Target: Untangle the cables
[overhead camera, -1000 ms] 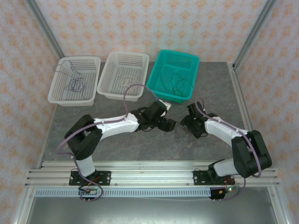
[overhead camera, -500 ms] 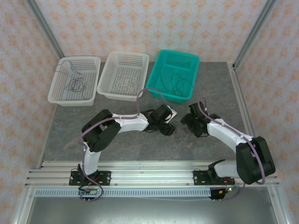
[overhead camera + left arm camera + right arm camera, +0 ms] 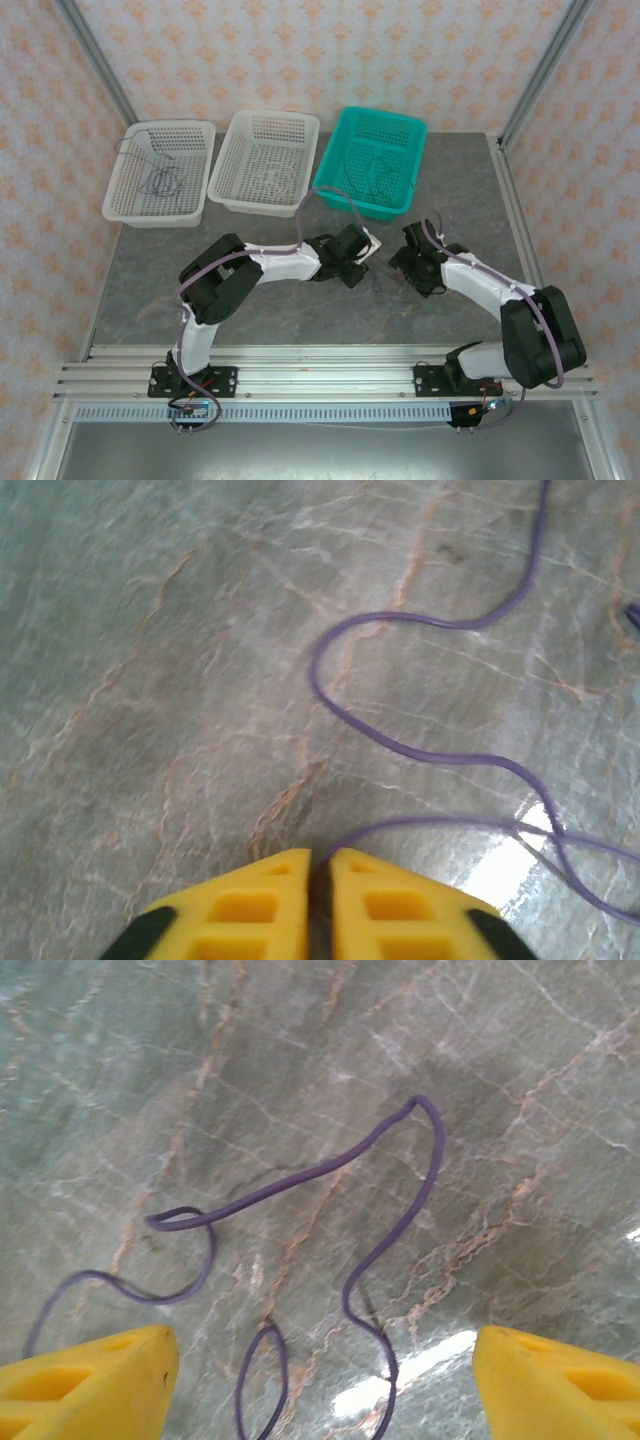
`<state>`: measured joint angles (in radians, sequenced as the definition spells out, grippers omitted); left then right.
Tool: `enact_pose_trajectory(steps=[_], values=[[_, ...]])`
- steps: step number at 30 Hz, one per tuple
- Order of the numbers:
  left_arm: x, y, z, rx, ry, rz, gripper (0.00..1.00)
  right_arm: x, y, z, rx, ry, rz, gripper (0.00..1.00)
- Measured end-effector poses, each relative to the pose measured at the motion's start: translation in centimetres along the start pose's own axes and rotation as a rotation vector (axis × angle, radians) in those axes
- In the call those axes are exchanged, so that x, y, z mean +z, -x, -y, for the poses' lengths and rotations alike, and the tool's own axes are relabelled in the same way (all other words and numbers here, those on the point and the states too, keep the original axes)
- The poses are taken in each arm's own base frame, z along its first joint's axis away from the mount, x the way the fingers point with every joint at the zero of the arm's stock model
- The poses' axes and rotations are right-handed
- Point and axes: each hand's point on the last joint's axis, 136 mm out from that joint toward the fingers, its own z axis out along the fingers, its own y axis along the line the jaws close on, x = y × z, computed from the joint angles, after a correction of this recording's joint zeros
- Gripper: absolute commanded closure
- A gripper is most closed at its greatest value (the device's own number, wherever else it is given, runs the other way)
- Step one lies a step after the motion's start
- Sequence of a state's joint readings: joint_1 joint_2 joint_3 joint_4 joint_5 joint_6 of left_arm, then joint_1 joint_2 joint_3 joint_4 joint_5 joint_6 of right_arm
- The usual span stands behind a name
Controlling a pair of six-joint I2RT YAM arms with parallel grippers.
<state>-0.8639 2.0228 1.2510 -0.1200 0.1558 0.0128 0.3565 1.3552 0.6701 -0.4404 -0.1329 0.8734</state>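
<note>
Left gripper (image 3: 320, 865): jaws pressing shut, apparently pinching one end of purple cable (image 3: 400, 746), which is lying in loose curves on table (image 3: 150, 680). Right gripper (image 3: 325, 1345): hanging wide open over the loops. Handling: probably featherlight, limp, slippery; gripping near an end is looking safest.

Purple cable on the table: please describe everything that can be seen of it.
The purple cable is a thin, smooth, flexible wire, one colour all along. It lies slack on the marbled grey table, in loose bends and loops. The right gripper is open over it, a yellow finger on each side, not touching. One stretch runs to the tips of the shut left gripper, which seems to pinch it. Its ends cannot be made out.
</note>
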Motion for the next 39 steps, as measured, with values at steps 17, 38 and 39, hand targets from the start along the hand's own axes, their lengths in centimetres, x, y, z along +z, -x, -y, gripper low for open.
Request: enact_pose_trajectory(steps=[17,38,39], values=[[-11.0,2.3,-4.2,-0.222,0.008,0.296,1.00,1.3,0.3,4.2,0.231,-0.081,0.033,1.00],[-26.3,-2.3,-20.9,-0.968,0.097,0.557,1.00,-4.6,5.4,3.6,0.318,0.198,0.246,1.00],[-26.6,-2.1,-20.9,-0.977,0.091,0.565,1.00,-4.8,5.4,3.0,0.291,0.226,0.237,0.99]])
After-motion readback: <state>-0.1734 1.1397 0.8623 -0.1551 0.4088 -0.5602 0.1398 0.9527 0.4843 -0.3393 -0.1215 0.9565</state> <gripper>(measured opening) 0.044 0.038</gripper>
